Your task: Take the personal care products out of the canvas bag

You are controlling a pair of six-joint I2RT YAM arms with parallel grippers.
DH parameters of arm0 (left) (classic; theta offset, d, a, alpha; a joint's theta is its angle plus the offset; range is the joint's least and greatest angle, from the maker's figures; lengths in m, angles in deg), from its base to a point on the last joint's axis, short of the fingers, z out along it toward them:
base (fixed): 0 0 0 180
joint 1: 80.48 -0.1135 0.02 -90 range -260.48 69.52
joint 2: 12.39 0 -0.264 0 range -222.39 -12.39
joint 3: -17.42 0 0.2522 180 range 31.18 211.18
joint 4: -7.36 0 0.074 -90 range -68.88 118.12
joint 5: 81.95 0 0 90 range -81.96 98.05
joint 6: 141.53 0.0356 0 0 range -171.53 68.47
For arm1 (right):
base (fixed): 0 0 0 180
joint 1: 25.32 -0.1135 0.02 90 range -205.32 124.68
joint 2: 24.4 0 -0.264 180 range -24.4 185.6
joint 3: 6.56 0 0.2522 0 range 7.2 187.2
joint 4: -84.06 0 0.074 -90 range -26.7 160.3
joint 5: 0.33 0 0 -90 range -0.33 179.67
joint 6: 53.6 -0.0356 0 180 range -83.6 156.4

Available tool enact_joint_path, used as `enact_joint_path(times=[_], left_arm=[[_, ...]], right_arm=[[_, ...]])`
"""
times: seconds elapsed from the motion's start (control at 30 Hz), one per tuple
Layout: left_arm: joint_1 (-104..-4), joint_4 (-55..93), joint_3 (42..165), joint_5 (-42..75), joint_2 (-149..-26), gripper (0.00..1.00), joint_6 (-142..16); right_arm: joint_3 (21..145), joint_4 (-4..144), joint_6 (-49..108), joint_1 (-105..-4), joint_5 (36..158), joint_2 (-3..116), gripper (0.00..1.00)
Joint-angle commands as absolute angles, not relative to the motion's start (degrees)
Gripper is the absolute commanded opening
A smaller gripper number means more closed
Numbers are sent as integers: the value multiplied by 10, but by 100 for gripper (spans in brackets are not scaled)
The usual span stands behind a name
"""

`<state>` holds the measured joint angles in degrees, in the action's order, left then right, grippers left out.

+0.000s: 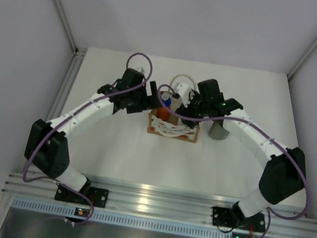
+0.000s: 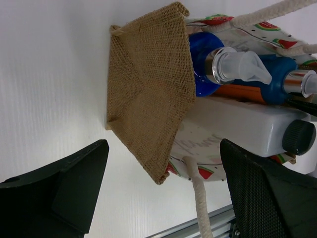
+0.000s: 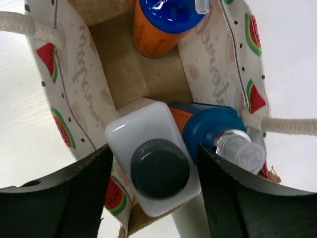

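The canvas bag (image 1: 171,132) stands mid-table, its burlap end (image 2: 148,84) facing my left gripper. Inside it are a white bottle (image 3: 143,129) with a dark screw cap (image 3: 159,168), an orange bottle (image 3: 151,39) with a blue cap, and a second blue-capped one (image 3: 218,126) with a clear pump top. My right gripper (image 3: 154,148) reaches down into the bag's mouth, its fingers closing around the white bottle. My left gripper (image 2: 164,148) hangs wide open by the bag's left end, holding nothing. A grey-green bottle (image 1: 219,131) stands outside the bag, to its right.
A white rope handle (image 2: 198,208) hangs from the bag between my left fingers. Another handle (image 3: 29,27) crosses the bag's rim in the right wrist view. White walls close in the table on three sides. An aluminium rail (image 1: 157,203) runs along the near edge.
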<state>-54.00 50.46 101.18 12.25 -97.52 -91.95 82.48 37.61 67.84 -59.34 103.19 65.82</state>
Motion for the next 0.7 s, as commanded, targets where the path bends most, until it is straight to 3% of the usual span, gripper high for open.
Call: enact_joint_path(times=[0.0,0.3,0.67], left_arm=[[-539,474,1034,111,-1001,98,-928],[-527,459,1022,111,-1032,98,-932],[-524,447,1003,108,-1020,98,-938]], right_arm=[[859,350,703,-600,1045,683,64],[880,349,695,-596,1066,737,51],[873,353,658,-591,1088,759,56]])
